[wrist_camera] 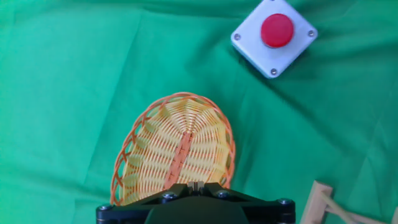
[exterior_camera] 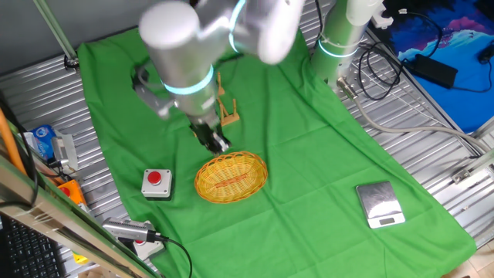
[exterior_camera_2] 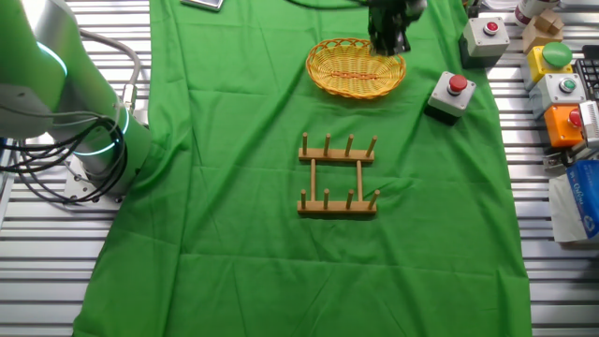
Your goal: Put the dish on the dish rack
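Observation:
The dish (exterior_camera: 231, 177), a yellow oval wicker basket-plate with an orange-red centre streak, lies flat on the green cloth. It also shows in the other fixed view (exterior_camera_2: 357, 67) and the hand view (wrist_camera: 176, 150). My gripper (exterior_camera: 217, 144) hangs well above the dish's rim on the rack side, its fingers pressed together (wrist_camera: 195, 186) with nothing seen between them. In the other fixed view the gripper (exterior_camera_2: 387, 39) is over the dish's right edge. The dish rack (exterior_camera_2: 338, 176), small and wooden with upright pegs, stands apart on the cloth, partly behind my arm (exterior_camera: 228, 110).
A grey box with a red button (exterior_camera: 157, 182) sits beside the dish, also in the hand view (wrist_camera: 274, 36). A silver scale (exterior_camera: 380, 204) lies at the cloth's right. More button boxes (exterior_camera_2: 557, 89) line the table edge. The robot base (exterior_camera: 343, 35) stands at the back.

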`<action>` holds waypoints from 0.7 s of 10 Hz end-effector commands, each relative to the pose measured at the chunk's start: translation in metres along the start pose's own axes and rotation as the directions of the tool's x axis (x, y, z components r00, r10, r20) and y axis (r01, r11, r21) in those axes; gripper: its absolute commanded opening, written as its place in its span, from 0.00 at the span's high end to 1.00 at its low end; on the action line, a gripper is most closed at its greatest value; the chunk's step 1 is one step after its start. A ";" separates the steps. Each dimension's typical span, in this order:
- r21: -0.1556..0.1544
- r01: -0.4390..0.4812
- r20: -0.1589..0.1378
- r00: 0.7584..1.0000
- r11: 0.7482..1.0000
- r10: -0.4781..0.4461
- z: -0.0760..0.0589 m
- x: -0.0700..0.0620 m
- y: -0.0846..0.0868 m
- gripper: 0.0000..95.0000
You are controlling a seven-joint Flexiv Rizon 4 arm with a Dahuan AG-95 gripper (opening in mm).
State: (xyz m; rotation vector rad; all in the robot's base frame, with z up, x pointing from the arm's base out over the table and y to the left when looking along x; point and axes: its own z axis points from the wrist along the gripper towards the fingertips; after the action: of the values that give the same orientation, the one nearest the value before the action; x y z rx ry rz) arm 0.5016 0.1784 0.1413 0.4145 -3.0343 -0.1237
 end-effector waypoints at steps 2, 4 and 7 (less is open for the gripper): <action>0.003 0.031 -0.002 1.000 1.000 -0.031 0.000 0.005 0.002 1.00; -0.002 0.022 0.001 1.000 1.000 -0.022 0.000 0.006 0.002 1.00; -0.013 0.045 -0.003 0.999 0.999 -0.045 0.000 0.006 0.002 1.00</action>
State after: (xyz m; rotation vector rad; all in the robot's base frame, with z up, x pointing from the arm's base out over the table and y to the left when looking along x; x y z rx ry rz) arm 0.4955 0.1787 0.1413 0.4587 -3.0231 -0.1496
